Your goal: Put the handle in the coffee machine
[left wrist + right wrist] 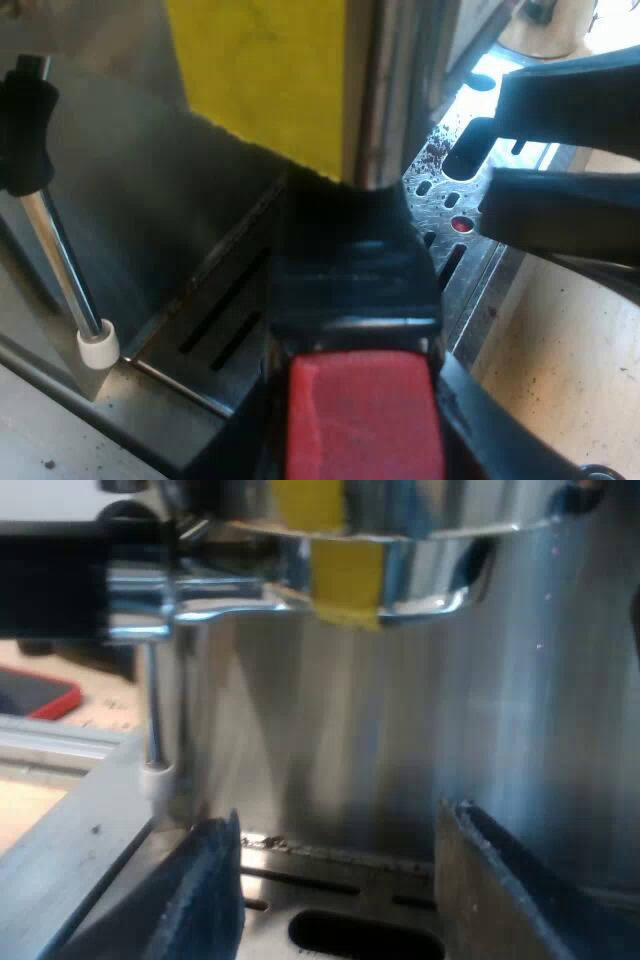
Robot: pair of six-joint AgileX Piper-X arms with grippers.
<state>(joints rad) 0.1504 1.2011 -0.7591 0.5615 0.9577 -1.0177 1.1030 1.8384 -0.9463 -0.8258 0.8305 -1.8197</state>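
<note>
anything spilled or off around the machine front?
Dark coffee grounds are scattered over the drip tray by its holes, near the right claw. Yellow tape with a ragged edge is stuck on the machine's front above the handle. Nothing else stands out.

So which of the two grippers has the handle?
The left gripper, shut on the red-ended handle at the front of the espresso machine. The right gripper is open and empty over the drip tray.

Bench (560, 390): pale tan top, dark specks (505, 395) scattered close beside the espresso machine (150, 200) standing on it. Flat dark object with a red edge (40, 695) lies off the machine's side.
</note>
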